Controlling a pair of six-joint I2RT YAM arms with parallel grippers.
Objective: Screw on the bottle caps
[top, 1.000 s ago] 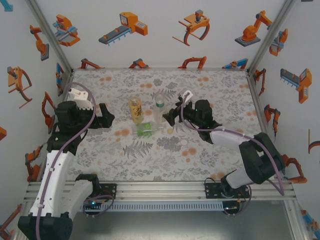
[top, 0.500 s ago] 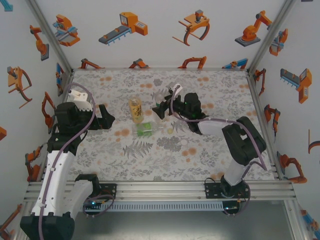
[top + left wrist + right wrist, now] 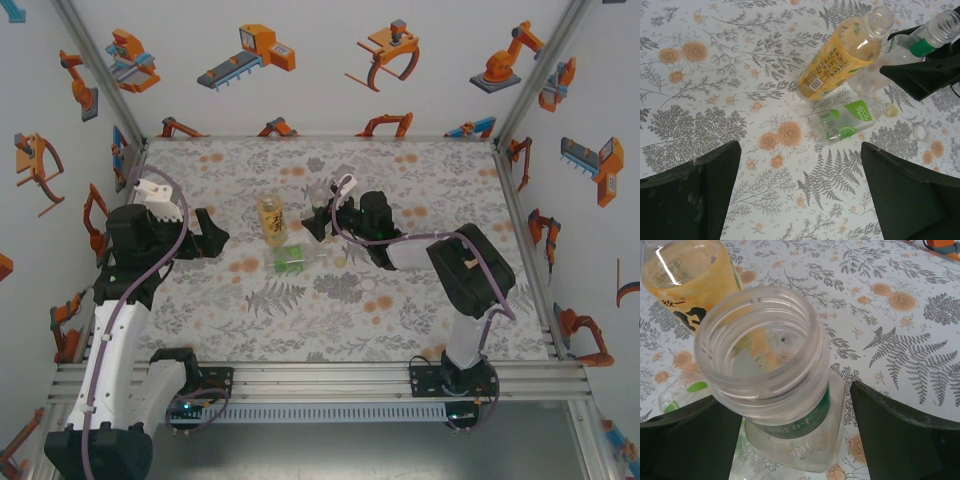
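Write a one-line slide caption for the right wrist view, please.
Right gripper flanking the uncapped slim bottle, amber bottle beside it, on the floral table.

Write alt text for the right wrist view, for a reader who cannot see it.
An uncapped slim clear bottle with a green band stands between the two dark fingers of the right gripper, its open mouth toward the camera. An amber-labelled bottle is behind it at upper left, on a table printed with ferns and flowers.
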